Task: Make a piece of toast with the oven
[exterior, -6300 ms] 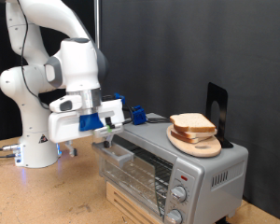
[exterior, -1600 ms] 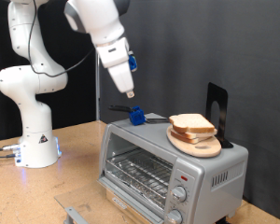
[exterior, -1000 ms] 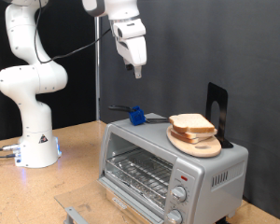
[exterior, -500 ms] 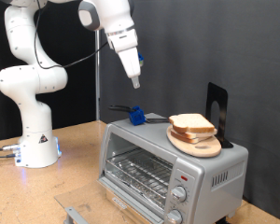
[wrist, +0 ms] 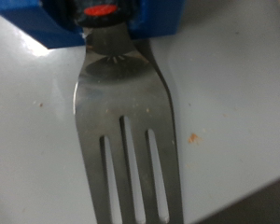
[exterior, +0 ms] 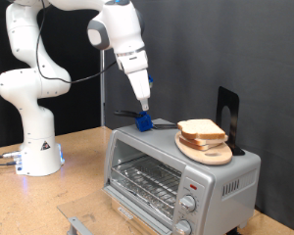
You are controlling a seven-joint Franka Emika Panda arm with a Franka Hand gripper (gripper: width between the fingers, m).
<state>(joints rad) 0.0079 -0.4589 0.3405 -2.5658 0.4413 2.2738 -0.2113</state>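
The silver oven (exterior: 176,171) stands at the exterior view's lower right, its glass door (exterior: 76,224) folded down open and the wire rack (exterior: 142,179) showing. Two pale bread slices lie stacked on a round wooden board (exterior: 214,155) on the oven's top; the upper slice is the piece of toast (exterior: 201,128). My gripper (exterior: 144,107) points down just above a blue-handled metal fork (exterior: 144,121) on the oven's top, left of the board. The wrist view shows the fork's tines (wrist: 131,121) and blue handle block (wrist: 47,23) close up; my fingers do not show there.
A black upright stand (exterior: 227,110) sits on the oven's top behind the board. The oven has two round knobs (exterior: 189,204) and rests on a wooden box (exterior: 132,217) on the wooden table. The robot's base (exterior: 34,147) stands at the exterior view's left.
The oven door, partly open before, now hangs fully open. My gripper left the door, rose high above the oven, then came down and to the right, to just above the blue-handled fork.
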